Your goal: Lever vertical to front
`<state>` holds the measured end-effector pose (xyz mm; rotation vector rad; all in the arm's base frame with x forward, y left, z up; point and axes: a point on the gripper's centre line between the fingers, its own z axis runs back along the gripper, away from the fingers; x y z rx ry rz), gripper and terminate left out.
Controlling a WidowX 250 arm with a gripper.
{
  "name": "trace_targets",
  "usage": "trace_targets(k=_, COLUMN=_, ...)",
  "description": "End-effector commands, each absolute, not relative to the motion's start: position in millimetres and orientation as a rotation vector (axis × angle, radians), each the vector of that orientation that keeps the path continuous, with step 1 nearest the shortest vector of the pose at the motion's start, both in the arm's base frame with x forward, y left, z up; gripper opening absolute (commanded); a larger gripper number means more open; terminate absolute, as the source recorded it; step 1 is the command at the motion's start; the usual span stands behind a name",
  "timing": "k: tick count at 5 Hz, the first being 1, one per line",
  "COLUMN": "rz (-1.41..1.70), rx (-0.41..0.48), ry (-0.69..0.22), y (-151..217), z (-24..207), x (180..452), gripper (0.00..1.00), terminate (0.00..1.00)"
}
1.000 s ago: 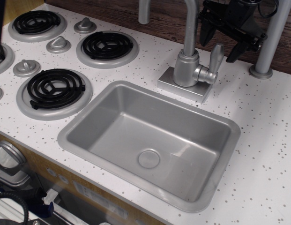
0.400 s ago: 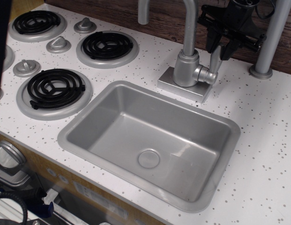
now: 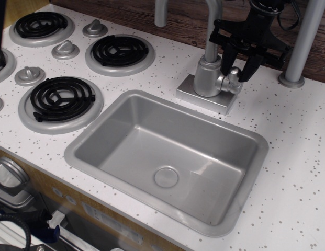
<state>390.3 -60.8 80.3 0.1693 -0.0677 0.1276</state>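
The silver-grey lever (image 3: pixel 235 73) is on its round hub on the right side of the tap body (image 3: pixel 208 76), behind the sink. Its rounded tip and the hub show. The black gripper (image 3: pixel 238 63) has come down over it from above. One finger (image 3: pixel 226 58) is to the left of the paddle and the other finger (image 3: pixel 250 67) is to the right. The jaws look spread, with the lever between them. I cannot see contact with the paddle.
The grey sink basin (image 3: pixel 89 137) fills the middle of the white speckled counter. The tall spout (image 3: pixel 212 26) rises just left of the gripper. A grey post (image 3: pixel 301 47) stands at the right. Black burners (image 3: pixel 60 98) and grey stove knobs (image 3: pixel 30 75) are at the left.
The gripper has moved left and down from behind the tap, and its fingers now straddle the lever. The paddle, upright a second ago, is now tipped toward the camera.
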Motion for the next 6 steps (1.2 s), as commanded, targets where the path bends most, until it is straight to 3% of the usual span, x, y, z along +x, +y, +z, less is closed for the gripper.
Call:
trace_targets(k=1, rz=0.132, rx=0.059, ry=-0.124, y=-58, z=81, x=393, gripper=0.00, terminate=0.00)
trace_targets(k=5, rz=0.140, rx=-0.052, ry=-0.171, y=-50, z=46, x=395, gripper=0.00, terminate=0.00)
trace_targets(k=6, rz=0.141, rx=-0.054, ry=-0.178, y=-50, z=43, x=394, gripper=1.00, terminate=1.00)
